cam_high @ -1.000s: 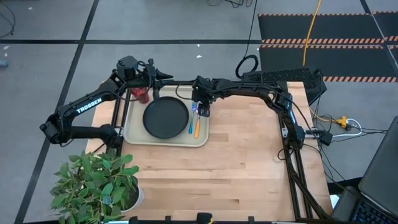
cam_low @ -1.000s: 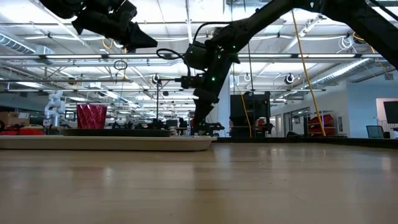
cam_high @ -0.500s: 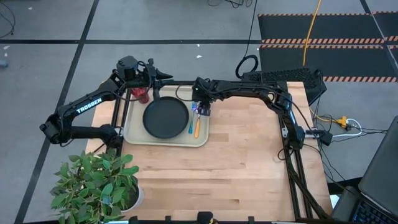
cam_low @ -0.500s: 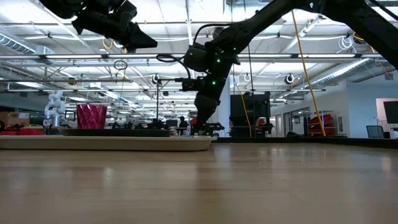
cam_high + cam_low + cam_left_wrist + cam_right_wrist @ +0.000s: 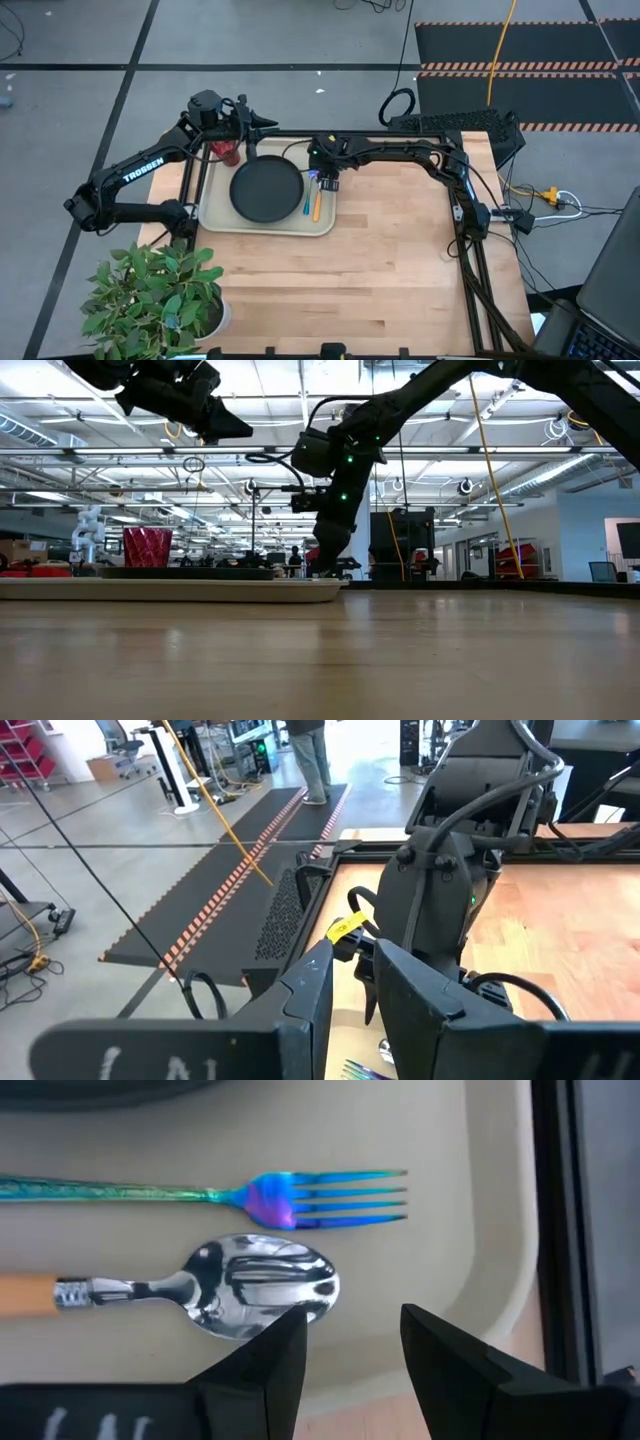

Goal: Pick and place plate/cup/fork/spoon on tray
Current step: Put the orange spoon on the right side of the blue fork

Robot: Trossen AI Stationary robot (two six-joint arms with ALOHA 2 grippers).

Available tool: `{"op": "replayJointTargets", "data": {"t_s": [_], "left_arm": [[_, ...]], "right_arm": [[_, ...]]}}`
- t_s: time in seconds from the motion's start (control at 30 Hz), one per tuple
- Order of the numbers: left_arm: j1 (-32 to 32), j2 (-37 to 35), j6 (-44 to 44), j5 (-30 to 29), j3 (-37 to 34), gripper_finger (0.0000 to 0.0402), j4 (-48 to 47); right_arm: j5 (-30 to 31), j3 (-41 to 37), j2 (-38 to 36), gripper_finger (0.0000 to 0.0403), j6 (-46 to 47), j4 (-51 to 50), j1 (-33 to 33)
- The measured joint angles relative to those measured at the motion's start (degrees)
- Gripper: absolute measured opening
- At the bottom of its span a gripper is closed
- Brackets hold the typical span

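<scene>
One tray (image 5: 222, 216) is seen on the surface; on it are laid one plate (image 5: 266, 190), one cup (image 5: 228, 152), one fork (image 5: 210, 1193) and one spoon (image 5: 215, 1292); the right gripper (image 5: 350, 1350) is held released above the spoon; the left gripper is partly open.

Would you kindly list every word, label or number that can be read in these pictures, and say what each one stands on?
"TROSSEN": white letters on the left arm, read in the high view.
A yellow tag on the right arm's wrist, seen in the left wrist view: any print on it is too small to read.
White marks on the dark part at the bottom of both wrist views: blurred, unreadable.
Nothing else legible.
</scene>
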Motion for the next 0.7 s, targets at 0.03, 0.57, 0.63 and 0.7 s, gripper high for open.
{"op": "replayJointTargets", "data": {"t_s": [0.03,0.57,0.63,0.7], "left_arm": [[0.0,0.0,0.0,0.0,0.0,0.0081,0.0],[0.0,0.0,-0.1,0.0,0.0,0.0081,-0.1],[0.0,0.0,-0.1,0.0,0.0,0.0081,-0.1],[0.0,0.0,-0.1,0.0,0.0,0.0081,-0.1]], "right_arm": [[0.0,-0.4,0.0,0.0157,0.2,0.3,-0.1],[-0.1,-2.6,0.0,0.0157,0.0,5.1,0.0],[-0.1,-2.6,0.0,0.0157,-0.3,5.6,0.0],[-0.1,-2.6,0.0,0.0157,-1.1,5.5,0.0]]}}
